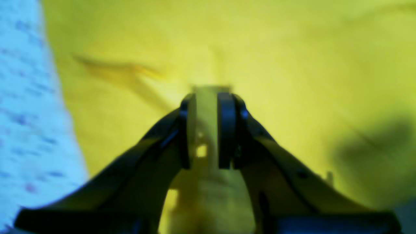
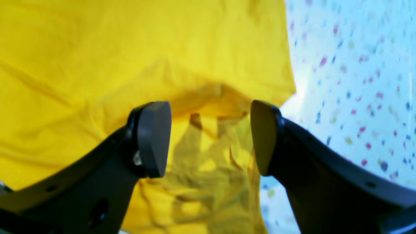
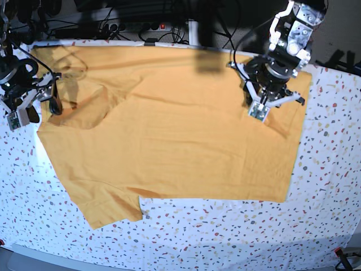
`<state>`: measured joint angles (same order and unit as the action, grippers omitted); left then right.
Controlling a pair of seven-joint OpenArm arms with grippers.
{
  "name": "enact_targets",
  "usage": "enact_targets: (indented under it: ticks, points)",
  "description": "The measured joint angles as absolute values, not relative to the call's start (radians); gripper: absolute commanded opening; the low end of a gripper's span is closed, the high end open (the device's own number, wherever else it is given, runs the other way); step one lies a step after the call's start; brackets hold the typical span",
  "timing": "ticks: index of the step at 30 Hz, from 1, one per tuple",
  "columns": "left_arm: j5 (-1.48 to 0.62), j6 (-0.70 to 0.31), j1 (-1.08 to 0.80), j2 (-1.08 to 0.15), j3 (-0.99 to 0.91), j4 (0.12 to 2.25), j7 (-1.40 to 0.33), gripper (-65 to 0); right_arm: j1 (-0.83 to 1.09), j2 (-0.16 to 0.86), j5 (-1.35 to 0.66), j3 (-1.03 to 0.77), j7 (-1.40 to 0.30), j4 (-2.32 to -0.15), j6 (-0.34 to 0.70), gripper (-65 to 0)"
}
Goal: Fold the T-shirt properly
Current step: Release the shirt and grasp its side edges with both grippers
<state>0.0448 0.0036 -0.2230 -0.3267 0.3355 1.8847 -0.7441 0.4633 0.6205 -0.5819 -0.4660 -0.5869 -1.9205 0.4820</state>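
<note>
The orange-yellow T-shirt (image 3: 180,141) lies spread flat across the table, with no lettering showing. My left gripper (image 3: 264,107) is over its far right part. In the left wrist view, the left gripper (image 1: 206,97) has its jaws nearly together with nothing between them. My right gripper (image 3: 49,99) is at the shirt's far left edge. In the right wrist view, the right gripper (image 2: 211,136) is open, its pads well above a rumpled part of the T-shirt (image 2: 97,48).
A white speckled tablecloth (image 3: 225,237) covers the table and shows beside the shirt in both wrist views (image 1: 19,97) (image 2: 357,65). Cables and a power strip (image 3: 141,25) run along the back edge. One sleeve (image 3: 110,206) points toward the front left.
</note>
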Motion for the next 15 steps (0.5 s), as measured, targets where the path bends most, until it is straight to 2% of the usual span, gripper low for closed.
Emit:
enact_targets:
  ticks: [4, 9, 15]
  points:
    - [0.160, 0.001, -0.148, -0.326, 0.336, 1.885, -0.680, -54.0, 0.392, 0.566, -0.598, -0.468, -0.596, -1.921, 0.484, -27.1]
    - [0.174, 0.001, -0.019, -0.326, 0.337, 1.863, -0.558, -54.0, 0.279, 0.453, -0.609, -0.470, -0.658, -1.921, 0.493, -27.1]
    - [0.176, -0.001, 0.222, -0.324, 0.340, 1.580, -0.513, -52.9, 0.187, 0.357, -0.655, -0.471, -0.700, -1.921, 0.521, -27.1]
